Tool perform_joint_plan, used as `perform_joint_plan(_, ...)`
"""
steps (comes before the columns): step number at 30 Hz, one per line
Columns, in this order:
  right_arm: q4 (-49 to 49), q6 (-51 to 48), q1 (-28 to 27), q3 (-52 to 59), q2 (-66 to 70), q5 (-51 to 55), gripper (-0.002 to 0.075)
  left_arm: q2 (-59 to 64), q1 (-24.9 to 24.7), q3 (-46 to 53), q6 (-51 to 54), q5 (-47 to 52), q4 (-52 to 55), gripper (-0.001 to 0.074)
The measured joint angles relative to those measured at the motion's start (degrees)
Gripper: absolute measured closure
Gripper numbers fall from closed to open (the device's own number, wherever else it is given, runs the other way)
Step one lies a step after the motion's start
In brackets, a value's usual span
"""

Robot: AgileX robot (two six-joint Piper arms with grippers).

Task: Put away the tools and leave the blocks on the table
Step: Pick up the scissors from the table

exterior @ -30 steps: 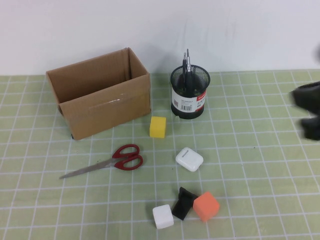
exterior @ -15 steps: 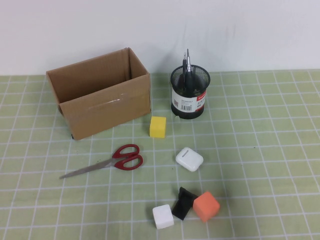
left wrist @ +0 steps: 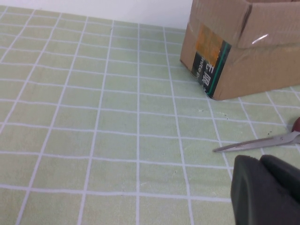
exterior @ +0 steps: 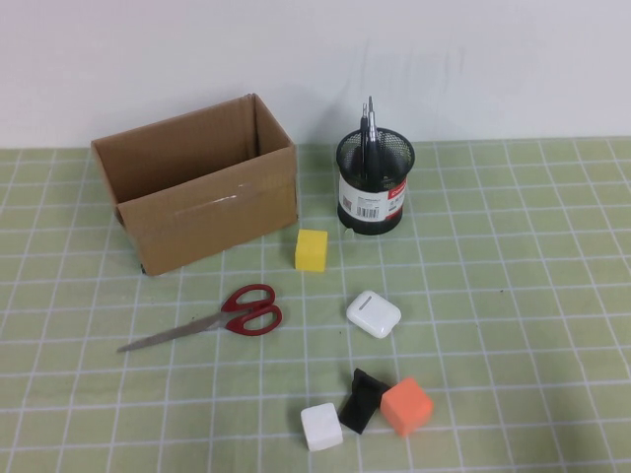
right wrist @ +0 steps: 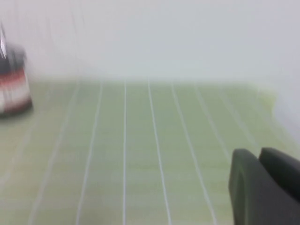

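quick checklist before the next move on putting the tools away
1. Scissors flat on the table, nothing on or against them: ok.
2. Screwdriver and pen rod already standing in the mesh holder: ok.
3. Cardboard box open on top: ok.
4. Yellow block, white block, black wedge, orange block on the table, apart from the scissors: ok.
5. Left claw still well short of the scissors, shut, must open: not ok.
6. Right claw shut, holding nothing, off to the holder's side: ok.
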Motion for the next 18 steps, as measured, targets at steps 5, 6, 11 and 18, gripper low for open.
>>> perform_joint_plan(5, 0.0, 0.0, 0.0, 0.4, -0.3, 9.6, 0.0733, 0.0, 0.0, 0.0, 0.0, 0.0, 0.0, 0.0739)
perform_joint_plan(6, 0.0, 0.0, 0.0, 0.4, -0.3, 9.7, 0.0733, 0.0, 0.0, 0.0, 0.0, 0.0, 0.0, 0.0739)
perform_joint_plan(11, 0.0, 0.0, 0.0, 0.4, -0.3, 9.8, 0.0733, 0.0, 0.0, 0.0, 0.0, 0.0, 0.0, 0.0739)
perform_joint_plan(18, 0.0, 0.0, 0.0, 0.4, -0.3, 9.8, 0.0733, 0.0, 0.0, 0.0, 0.0, 0.0, 0.0, 0.0739)
